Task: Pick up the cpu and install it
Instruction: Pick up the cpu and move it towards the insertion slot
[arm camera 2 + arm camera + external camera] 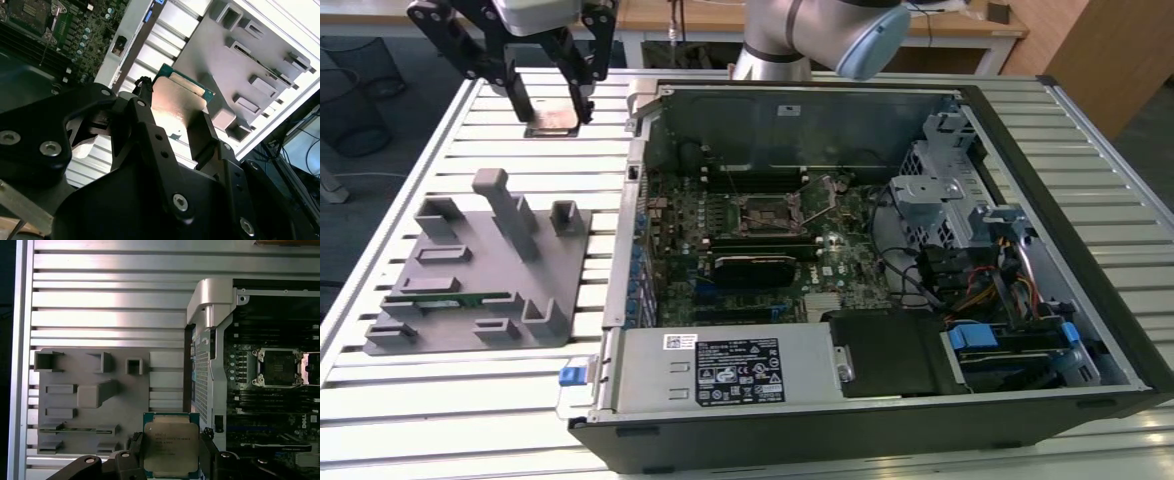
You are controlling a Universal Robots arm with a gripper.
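Two opposite edges of the cpu point(171, 447) are being pinched by the gripper point(171, 460), which is clamping the chip between its jaws and carrying it flat, silver top facing the first wrist view. In the exterior view the chip is hanging well above the slatted desk point(520, 400), outside the computer case point(635, 180), at about ten o'clock from the socket point(767, 212) and at about twelve o'clock from the grey holder point(480, 270). The grip seems to be resting on thin rims alone, so I am judging slip as the main danger: a jolt could be twisting the chip between the jaws or dropping it onto the slats. The case wall is standing between chip and socket, and clipping it could be knocking the chip loose. A tilted or rotated chip reaching the socket could be bending the socket's fine contacts.
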